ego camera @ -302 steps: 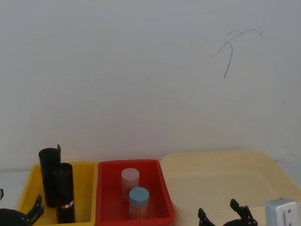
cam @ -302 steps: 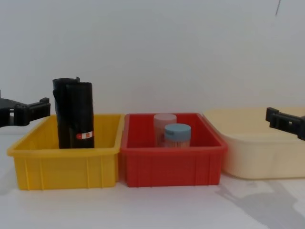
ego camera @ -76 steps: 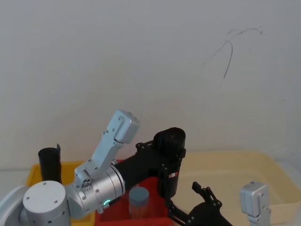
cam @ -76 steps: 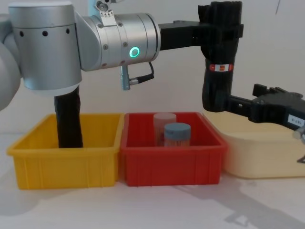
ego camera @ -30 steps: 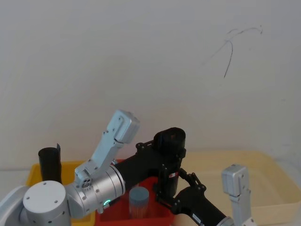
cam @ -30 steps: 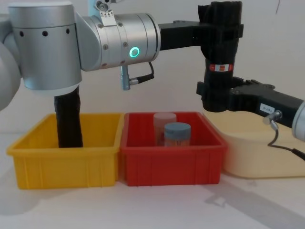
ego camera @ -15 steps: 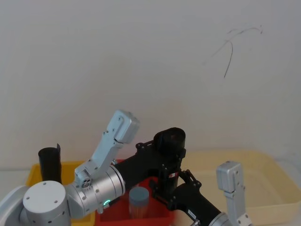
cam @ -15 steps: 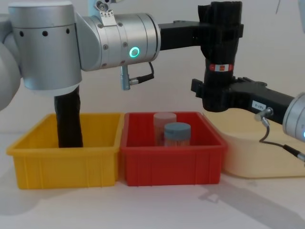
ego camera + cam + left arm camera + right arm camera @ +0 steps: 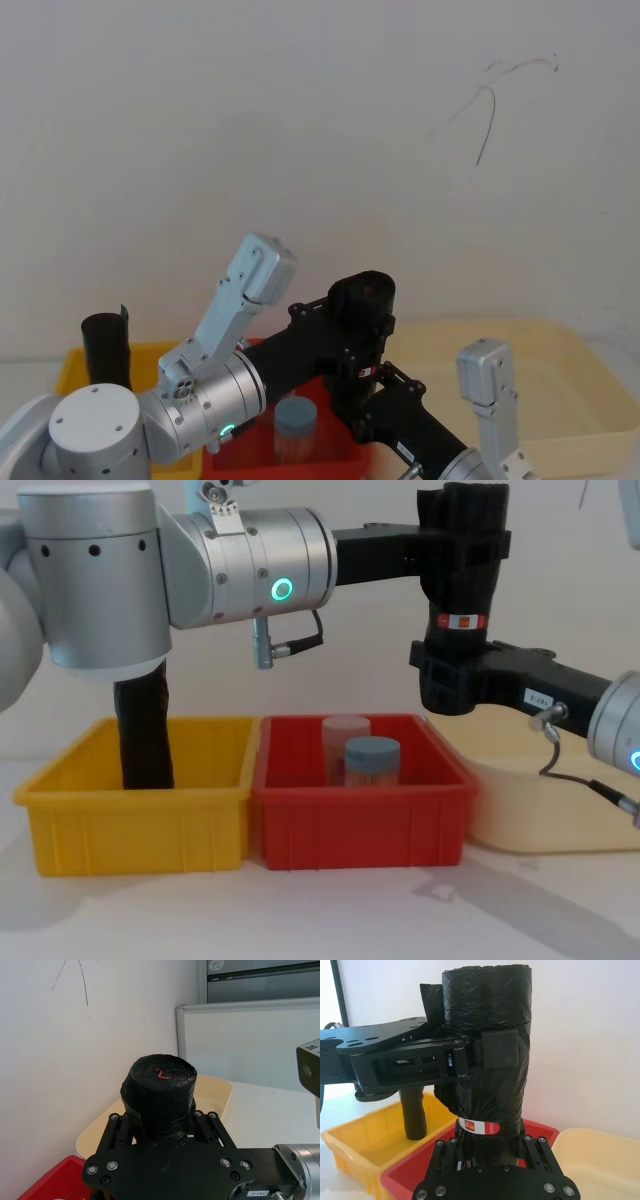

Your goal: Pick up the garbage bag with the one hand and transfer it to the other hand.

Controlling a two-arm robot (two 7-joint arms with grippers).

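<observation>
The garbage bag (image 9: pixel 462 595), a tall black roll with a red-and-white label band, hangs upright in the air above the gap between the red bin and the cream tub. My left gripper (image 9: pixel 465 545), on the fat silver arm with the green ring, is shut on the roll's upper part (image 9: pixel 487 1020). My right gripper (image 9: pixel 455 680) comes in from the right and is shut around the lower part, just under the label; its finger links (image 9: pixel 446 1152) press the roll's sides. In the left wrist view the roll's top (image 9: pixel 160 1077) stands up between that gripper's black fingers.
A yellow bin (image 9: pixel 130 825) at left holds a plain black roll (image 9: pixel 145 735). The red bin (image 9: pixel 360 825) in the middle holds two jars, one pale-lidded (image 9: pixel 345 735) and one blue-lidded (image 9: pixel 372 755). A cream tub (image 9: pixel 540 800) stands at right, under the right arm.
Over the last second the right gripper slid in leftward around the roll's lower part and drew its fingers in against it. The left arm and the roll stayed still.
</observation>
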